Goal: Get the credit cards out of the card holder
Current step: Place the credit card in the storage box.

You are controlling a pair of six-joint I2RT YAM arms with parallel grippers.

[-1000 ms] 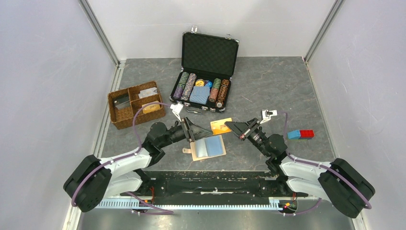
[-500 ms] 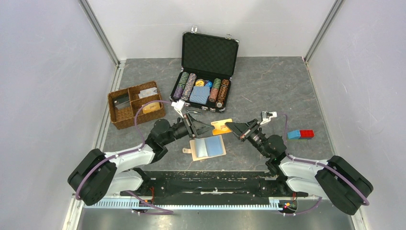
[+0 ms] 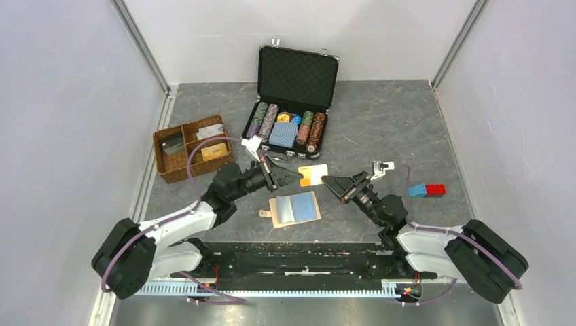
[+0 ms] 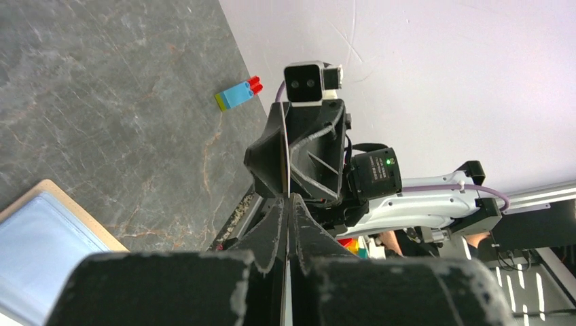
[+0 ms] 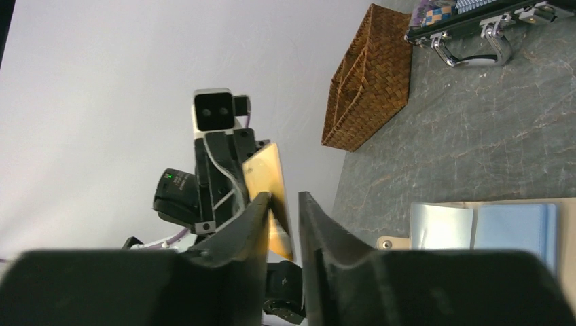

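While the left pincer (image 3: 297, 177) is clamped on one short end of a credit card (image 3: 314, 175), the right pincer (image 3: 326, 180) sits at the card's other end with its jaws apart. In the right wrist view the card stands in the gap between them. The card is thin, flat, glossy orange-gold plastic with a paler band, held up off the tabletop (image 3: 387, 129). Its long axis runs from one pincer toward the other. In the left wrist view it shows edge-on as a thin line.

The card holder (image 3: 294, 208) lies open and flat on the tabletop just below the card. It is tan leather-look outside with smooth blue-grey pockets facing up, and its small strap tab sticks out to the left. Its long axis runs left-right, slightly tilted.

The tabletop is grey with marble-like veining. A brown woven wicker tray (image 3: 178, 170) with dividers sits far left. A black hard case (image 3: 297, 75) stands open behind, holding rows of poker chips (image 3: 262, 121) and a blue patterned deck (image 3: 283, 134). Blue and red toy blocks (image 3: 426, 190) lie to the right.
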